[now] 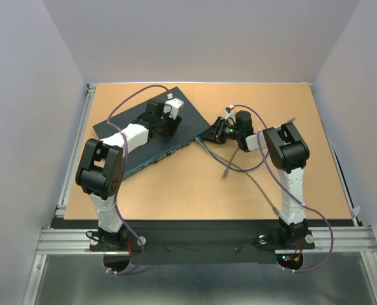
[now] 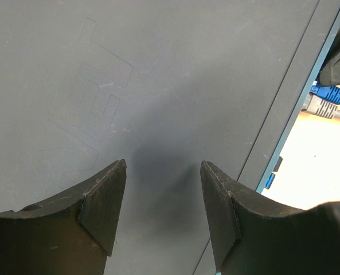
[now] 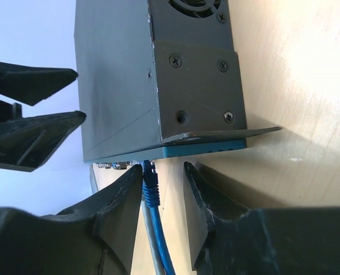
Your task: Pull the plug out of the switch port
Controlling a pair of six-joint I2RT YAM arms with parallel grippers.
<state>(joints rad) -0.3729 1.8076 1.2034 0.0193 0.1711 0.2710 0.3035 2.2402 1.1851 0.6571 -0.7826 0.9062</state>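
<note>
A: Switch [image 1: 187,117], where?
B: Left of centre on the table [image 1: 175,190], lying diagonally, with its port edge toward the lower right of the top view. Blue plug [image 3: 151,186] sits in a port; grey plug [image 2: 321,107] is just beside it.
A: Right arm?
B: It reaches in low. Right gripper [image 3: 163,172] fingers are parted around the blue plug, which is close against one finger.
A: Left?
B: Folded over the switch lid. Left gripper [image 2: 163,172] fingers are spread; contact with the lid unclear.
A: Clutter?
B: Cables [image 1: 229,166] trail across the table.
</note>
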